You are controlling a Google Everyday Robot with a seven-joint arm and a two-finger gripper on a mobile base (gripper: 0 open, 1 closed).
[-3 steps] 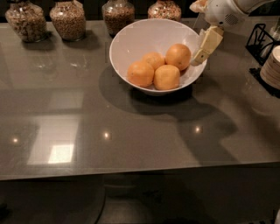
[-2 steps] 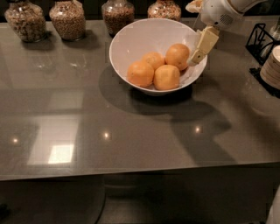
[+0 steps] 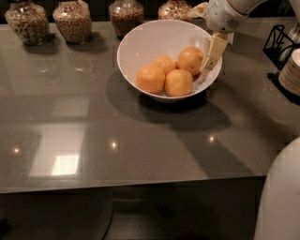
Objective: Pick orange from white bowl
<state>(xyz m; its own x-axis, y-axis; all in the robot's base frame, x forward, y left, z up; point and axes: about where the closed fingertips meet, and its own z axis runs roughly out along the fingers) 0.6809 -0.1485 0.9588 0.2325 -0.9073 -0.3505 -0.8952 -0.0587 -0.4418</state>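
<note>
The white bowl stands at the back middle of the grey table and holds several round fruits. The orange, the deepest in colour, lies at the bowl's right side against three paler fruits. My gripper reaches down from the top right at the bowl's right rim. It is open and empty. One cream finger hangs just right of the orange, close to it. The other finger shows higher up behind the white wrist.
Several glass jars of grains line the table's back edge behind the bowl. A black wire rack and a stack of pale plates stand at the right. A white part of the robot fills the lower right corner.
My gripper has moved slightly left and down, closer to the orange at the bowl's right rim. The fruits and the bowl have not moved.
</note>
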